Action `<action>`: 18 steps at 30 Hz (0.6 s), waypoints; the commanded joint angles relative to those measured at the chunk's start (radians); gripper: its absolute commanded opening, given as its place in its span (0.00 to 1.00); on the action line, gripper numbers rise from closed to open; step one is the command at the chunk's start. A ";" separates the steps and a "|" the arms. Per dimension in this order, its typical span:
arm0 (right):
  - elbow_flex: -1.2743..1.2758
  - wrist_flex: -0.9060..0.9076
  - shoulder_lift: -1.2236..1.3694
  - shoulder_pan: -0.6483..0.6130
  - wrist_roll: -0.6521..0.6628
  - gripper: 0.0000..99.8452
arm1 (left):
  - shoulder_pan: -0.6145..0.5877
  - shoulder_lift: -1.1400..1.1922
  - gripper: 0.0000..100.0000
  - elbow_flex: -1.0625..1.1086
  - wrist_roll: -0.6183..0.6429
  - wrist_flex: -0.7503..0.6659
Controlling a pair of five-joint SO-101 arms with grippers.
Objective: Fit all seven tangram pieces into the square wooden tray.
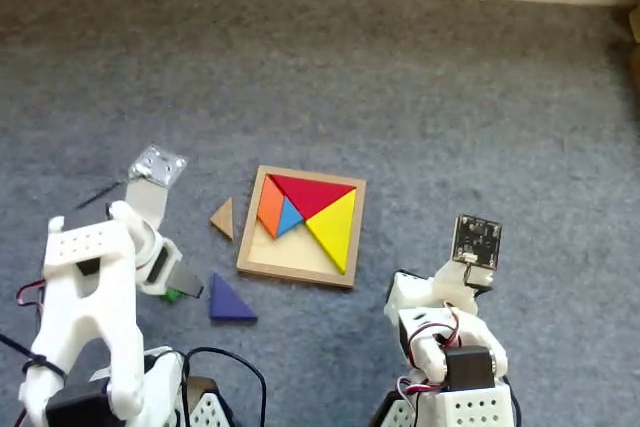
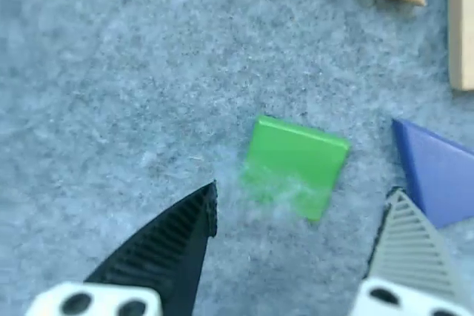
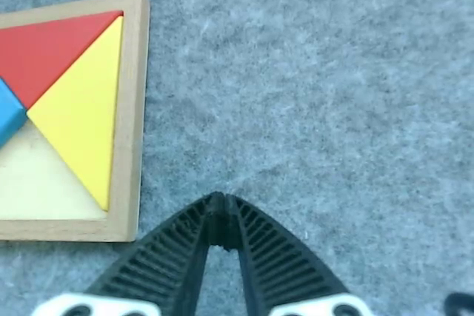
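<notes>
— Where's the tray [image 1: 300,272]?
— Mid-counter [image 1: 450,97], four pieces [image 1: 312,193] in. The green square [image 2: 295,164] lies outside it, toward the counter's left edge.
— Jaws?
— Spread either side of the square on the left gripper [image 2: 304,196]; clenched on the right gripper [image 3: 222,205].

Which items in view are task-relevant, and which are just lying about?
Job: wooden tray; inside it red triangle, yellow triangle, orange piece, light blue triangle; loose outside it tan triangle, dark blue triangle, green square at the open left gripper.
Not job: grey carpet, arm wiring.
</notes>
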 commanded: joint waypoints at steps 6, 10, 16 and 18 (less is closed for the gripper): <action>0.157 -0.033 -0.013 0.010 0.006 0.01 | -0.012 -0.031 0.26 0.117 -0.063 -0.167; 0.157 -0.033 -0.013 0.010 0.006 0.01 | -0.012 -0.031 0.23 0.122 -0.063 -0.167; 0.157 -0.033 -0.013 0.010 0.006 0.01 | -0.010 -0.031 0.14 0.124 -0.063 -0.167; 0.157 -0.033 -0.013 0.010 0.006 0.01 | -0.010 -0.041 0.12 0.124 -0.063 -0.167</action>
